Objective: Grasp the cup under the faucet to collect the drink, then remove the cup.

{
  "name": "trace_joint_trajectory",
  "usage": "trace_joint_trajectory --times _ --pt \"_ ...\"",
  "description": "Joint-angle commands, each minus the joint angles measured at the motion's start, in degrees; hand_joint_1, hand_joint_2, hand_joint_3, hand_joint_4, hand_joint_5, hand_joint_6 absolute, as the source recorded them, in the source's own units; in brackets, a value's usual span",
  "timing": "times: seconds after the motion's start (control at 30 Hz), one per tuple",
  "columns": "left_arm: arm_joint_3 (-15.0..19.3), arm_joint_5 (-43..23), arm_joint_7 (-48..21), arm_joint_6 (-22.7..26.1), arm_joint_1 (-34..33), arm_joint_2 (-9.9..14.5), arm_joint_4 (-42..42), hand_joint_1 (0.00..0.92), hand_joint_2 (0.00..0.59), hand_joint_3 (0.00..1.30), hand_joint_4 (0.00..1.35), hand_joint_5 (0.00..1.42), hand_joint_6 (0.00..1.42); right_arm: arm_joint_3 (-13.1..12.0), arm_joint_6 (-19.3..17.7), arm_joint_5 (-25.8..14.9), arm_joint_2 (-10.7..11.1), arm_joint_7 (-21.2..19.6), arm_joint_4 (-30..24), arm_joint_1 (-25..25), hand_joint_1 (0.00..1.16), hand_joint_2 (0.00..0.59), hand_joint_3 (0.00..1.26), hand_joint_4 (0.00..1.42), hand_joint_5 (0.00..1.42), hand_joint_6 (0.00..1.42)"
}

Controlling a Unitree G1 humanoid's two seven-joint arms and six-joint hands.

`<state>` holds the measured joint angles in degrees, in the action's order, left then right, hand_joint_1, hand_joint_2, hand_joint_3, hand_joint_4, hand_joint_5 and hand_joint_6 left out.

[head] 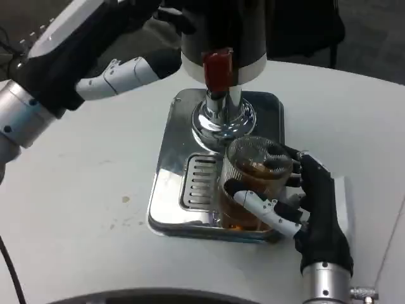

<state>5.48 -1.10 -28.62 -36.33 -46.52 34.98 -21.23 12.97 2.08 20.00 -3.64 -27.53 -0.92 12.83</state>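
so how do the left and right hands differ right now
The right hand is low at the tray, fingers wrapped around the cup; the left hand is raised beside the dispenser. The right hand holds the cup; whether the left touches the dispenser is unclear. Both have white and black fingers.

The dispenser [223,38] gets chopped off by the top edge, and the left hand [95,47] covers its upper left. Fingers of the right hand [304,209] hide the cup [253,183] lower side.
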Motion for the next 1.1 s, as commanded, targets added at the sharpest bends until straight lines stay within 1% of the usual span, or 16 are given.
trace_joint_trajectory --times 0.03,0.17,0.23,0.3,0.43,0.6,0.67,0.83,1.0,1.1 --pt "1.27 -0.7 0.19 0.75 2.93 1.17 1.6 0.0 0.095 0.22 0.28 0.38 0.49 -0.09 -0.56 0.2 -2.07 0.63 -4.29 -2.09 0.92 0.134 0.74 0.79 0.99 1.15" --pt "2.26 -1.08 0.5 1.26 4.86 1.52 2.77 0.0 0.095 0.22 0.28 0.38 0.5 -0.22 -0.14 0.63 -1.46 1.71 -6.25 -3.77 0.93 0.126 0.76 0.8 1.0 1.18" --pt "2.65 -1.07 0.63 1.49 5.4 1.59 3.1 0.0 0.095 0.22 0.29 0.38 0.5 -0.69 -0.09 0.79 -1.16 2.06 -7.33 -4.64 0.93 0.125 0.76 0.81 1.0 1.18" --pt "3.38 -1.07 0.85 1.84 6.27 1.72 3.5 0.0 0.095 0.22 0.29 0.38 0.5 -1.21 0.06 0.62 -1.18 2.54 -8.35 -5.31 0.93 0.125 0.77 0.81 1.0 1.18" --pt "4.39 -1.18 1.19 2.39 8.05 2.04 4.52 0.0 0.097 0.22 0.29 0.38 0.5 -1.3 0.36 1.75 -0.96 3.13 -10.66 -6.47 0.93 0.125 0.78 0.82 1.01 1.21" --pt "5.72 -1.29 1.44 3.2 10.84 2.28 6.24 0.0 0.099 0.22 0.29 0.38 0.5 -1.46 0.8 2.09 -0.46 4.51 -13.27 -8.37 0.93 0.125 0.79 0.83 1.03 1.22" --pt "6.35 -1.28 1.62 3.55 11.99 2.39 6.99 0.0 0.102 0.22 0.29 0.38 0.5 -1.64 0.97 2.3 -0.59 5.0 -14.55 -9.35 0.93 0.127 0.79 0.84 1.04 1.23" --pt "7.91 -0.76 2.33 4.22 15.91 2.74 9.23 0.0 0.104 0.22 0.29 0.38 0.5 -2.0 2.24 3.16 -0.32 6.55 -17.42 -10.91 0.96 0.122 0.82 0.86 1.05 1.26" --pt "8.71 0.33 3.27 4.95 20.18 3.49 11.84 0.0 0.104 0.22 0.29 0.38 0.5 -2.5 2.34 3.58 0.1 8.4 -19.28 -12.16 0.98 0.126 0.84 0.88 1.05 1.29" --pt "9.38 1.23 4.19 5.7 23.73 3.45 13.52 0.0 0.104 0.22 0.29 0.38 0.5 -2.54 2.28 4.07 0.52 9.63 -20.68 -13.34 0.99 0.125 0.85 0.89 1.05 1.29"
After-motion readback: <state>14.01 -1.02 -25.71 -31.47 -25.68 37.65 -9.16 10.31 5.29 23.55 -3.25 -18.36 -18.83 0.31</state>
